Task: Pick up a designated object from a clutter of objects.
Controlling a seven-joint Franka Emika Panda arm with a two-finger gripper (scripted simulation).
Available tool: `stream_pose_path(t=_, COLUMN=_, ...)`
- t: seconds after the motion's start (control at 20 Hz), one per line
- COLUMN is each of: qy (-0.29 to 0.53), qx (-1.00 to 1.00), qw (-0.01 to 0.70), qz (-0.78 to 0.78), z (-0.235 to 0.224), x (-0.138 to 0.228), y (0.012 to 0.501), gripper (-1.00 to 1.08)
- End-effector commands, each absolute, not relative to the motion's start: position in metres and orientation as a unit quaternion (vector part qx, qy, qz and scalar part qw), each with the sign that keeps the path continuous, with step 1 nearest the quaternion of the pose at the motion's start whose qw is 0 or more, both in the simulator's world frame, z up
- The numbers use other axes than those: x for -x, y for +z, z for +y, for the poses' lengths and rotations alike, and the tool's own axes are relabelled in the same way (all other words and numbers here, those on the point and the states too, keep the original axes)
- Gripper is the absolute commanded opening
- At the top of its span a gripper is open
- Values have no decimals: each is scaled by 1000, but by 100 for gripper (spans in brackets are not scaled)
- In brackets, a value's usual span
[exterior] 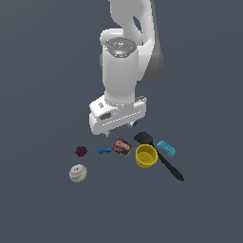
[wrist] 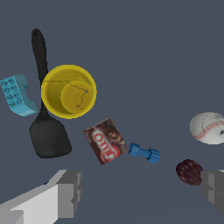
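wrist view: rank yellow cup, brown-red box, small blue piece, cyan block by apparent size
1. yellow cup
2. brown-red box
3. cyan block, close to the box and cut by the frame edge, so unsure
4. small blue piece

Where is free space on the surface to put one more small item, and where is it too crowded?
Bare surface lies between the white baseball and the yellow cup, and all around the cluster. It is crowded where the brown-red box, the cup, the black spatula and the cyan block sit close together.
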State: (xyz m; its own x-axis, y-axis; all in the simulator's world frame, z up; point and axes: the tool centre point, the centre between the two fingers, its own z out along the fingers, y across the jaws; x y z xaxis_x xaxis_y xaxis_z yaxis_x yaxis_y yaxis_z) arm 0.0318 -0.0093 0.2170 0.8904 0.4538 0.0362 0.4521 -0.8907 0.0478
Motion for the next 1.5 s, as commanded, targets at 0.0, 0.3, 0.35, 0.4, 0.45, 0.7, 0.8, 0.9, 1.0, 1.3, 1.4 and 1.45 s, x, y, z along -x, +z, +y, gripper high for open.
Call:
stream_pose_path(t=0.0, qy=19, qx=-963, qw=18, qz=267, z=-7, x=-31, y=195, gripper=100)
stream_pose_path(t=0.3, qy=10, qx=-938, qw=13, qz=345, z=-3, x=-27, y=143, gripper=100)
stream_pose_path(t=0.35, qy=9, qx=-934, qw=12, qz=357, z=-2, x=-25, y=135, gripper=100)
stream_pose_path(t=0.4, qy=8, qx=-930, qw=11, qz=369, z=-1, x=-24, y=127, gripper=100)
stream_pose_path(t=0.45, qy=7, qx=-925, qw=9, qz=379, z=0, x=-23, y=120, gripper=100)
stream_pose_path(t=0.7, qy=3, qx=-907, qw=5, qz=422, z=3, x=-16, y=91, gripper=100)
stream_pose_path(t=0.8, qy=2, qx=-901, qw=3, qz=435, z=4, x=-14, y=83, gripper=100)
stream_pose_path(t=0.9, qy=1, qx=-896, qw=2, qz=445, z=5, x=-12, y=76, gripper=100)
stream_pose_path(t=1.0, qy=1, qx=-892, qw=1, qz=452, z=6, x=-11, y=71, gripper=100)
stream_pose_path(t=1.3, qy=0, qx=-889, qw=0, qz=458, z=6, x=-9, y=67, gripper=100)
stream_pose_path(t=1.4, qy=0, qx=-889, qw=0, qz=458, z=6, x=-9, y=66, gripper=100)
stream_pose_path(t=1.45, qy=0, qx=-889, qw=0, qz=458, z=6, x=-9, y=64, gripper=100)
